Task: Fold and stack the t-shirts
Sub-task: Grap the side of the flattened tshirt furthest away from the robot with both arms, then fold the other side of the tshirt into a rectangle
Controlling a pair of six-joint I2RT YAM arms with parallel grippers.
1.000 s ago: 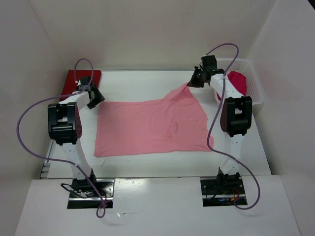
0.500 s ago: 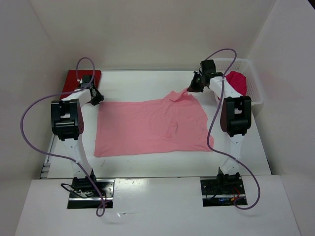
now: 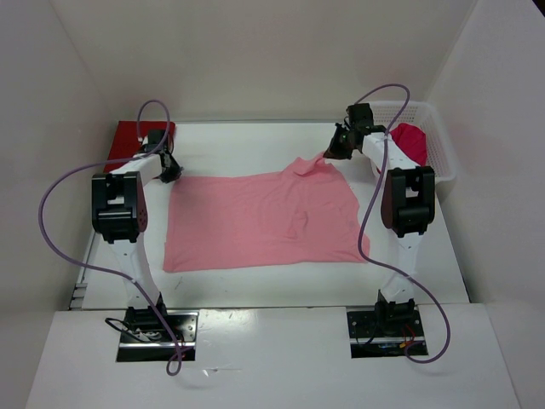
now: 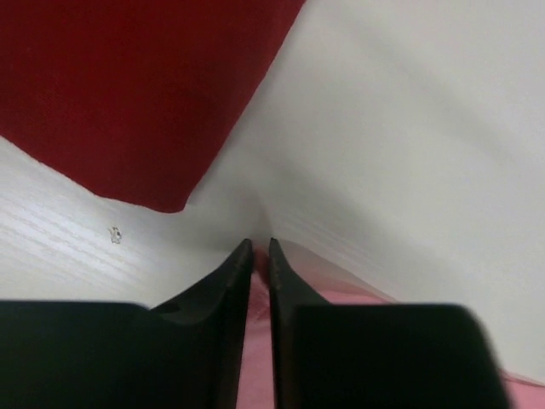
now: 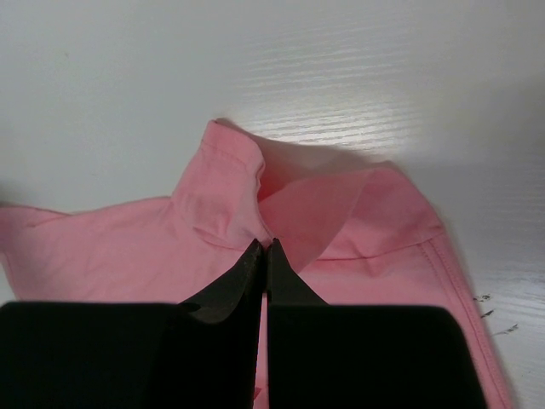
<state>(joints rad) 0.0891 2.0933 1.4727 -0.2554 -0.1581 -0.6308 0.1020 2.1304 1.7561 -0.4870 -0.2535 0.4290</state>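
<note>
Plainly the work is at an early stage. The pink shirt (image 3: 264, 221) lies spread open in the middle of the worktop (image 3: 255, 285), mostly flat, with a small wrinkle near its centre and no fold made in it yet. Its far right corner is lifted and bunched, because the right jaws are closed on the cloth there; the right wrist view shows the two tips pressed together with the pink fabric puckered up around them.

At the far left corner of the same shirt the left jaws sit low over the worktop. In the left wrist view they are drawn nearly together, with only a thin slit between the tips and pink showing in that slit. I cannot tell whether they have caught the cloth or are just over its edge.

The dark red shirt (image 3: 123, 141) rests at the far left corner of the worktop, behind the left arm. It looks like a compact flat rectangle, so I judge it already folded and the likely base of the stack.

The magenta shirt (image 3: 413, 141) is crumpled inside the white basket (image 3: 444, 166) at the far right, untouched.

So by my reckoning one shirt is done, one is being taken by its far corners for a first fold, and one waits. Stacking is also left.
</note>
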